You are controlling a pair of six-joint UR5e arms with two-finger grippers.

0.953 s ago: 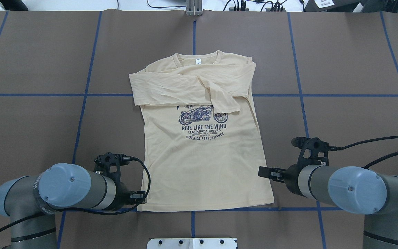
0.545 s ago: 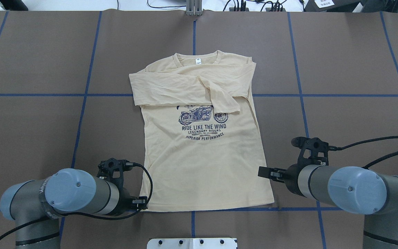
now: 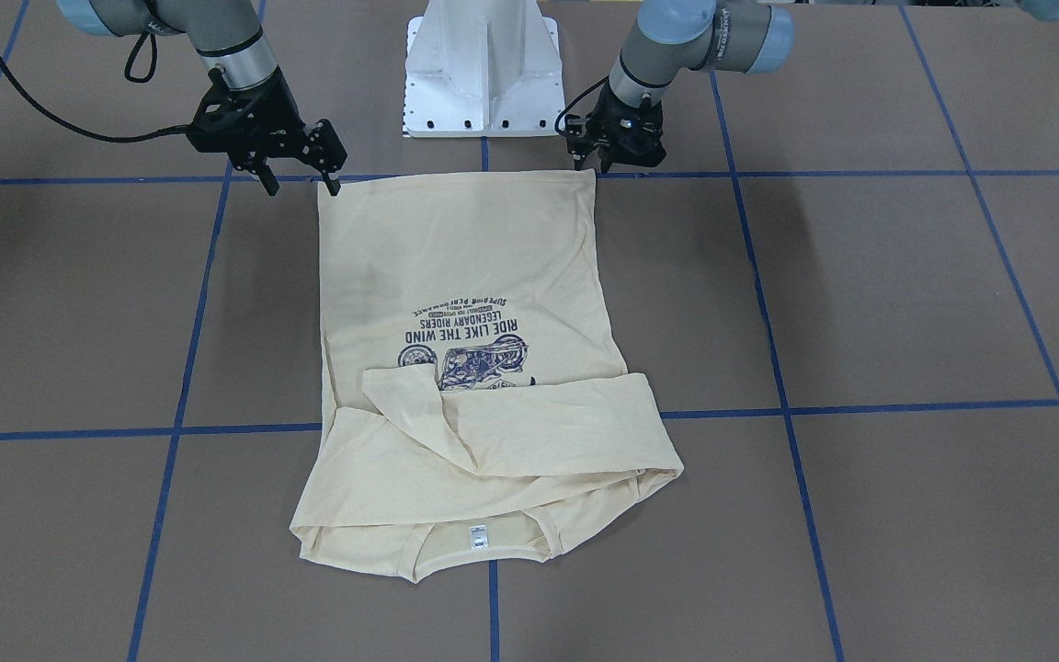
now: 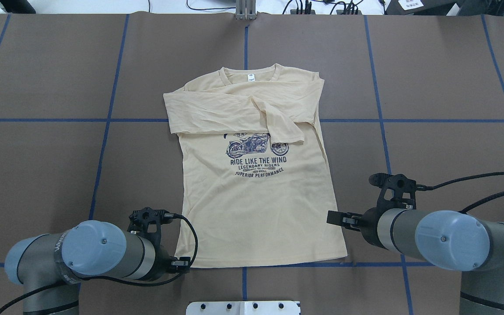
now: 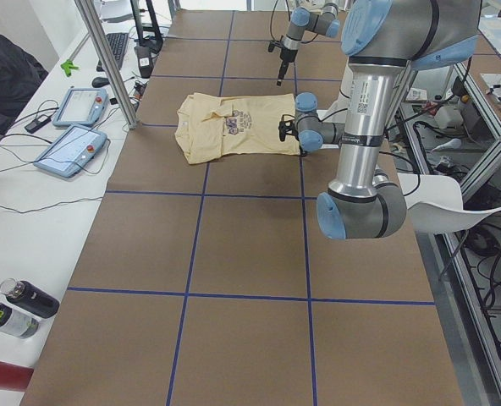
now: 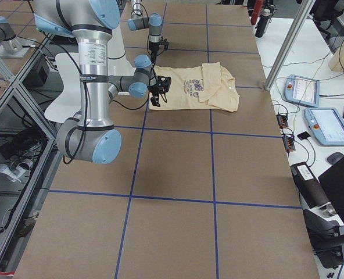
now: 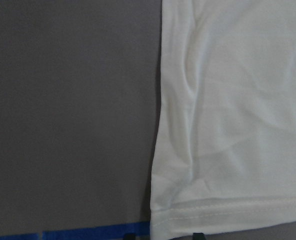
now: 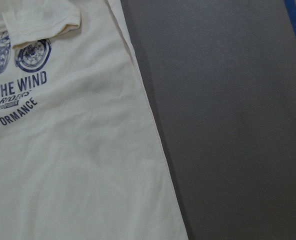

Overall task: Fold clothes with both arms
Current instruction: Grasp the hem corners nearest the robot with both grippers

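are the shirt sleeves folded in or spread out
Folded in: both sleeves lie crossed over the chest of the shirt; its body lies flat.

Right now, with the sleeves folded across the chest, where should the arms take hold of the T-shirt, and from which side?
Probably at the T-shirt's two bottom corners: the left hem corner for the left gripper, the right hem corner for the right gripper. Come down from the robot's side, since the hem lies flat, straight and uncovered there, close to both grippers.

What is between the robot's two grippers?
The T-shirt's bottom hem stretches between the left gripper and right gripper, seen in the front-facing view.
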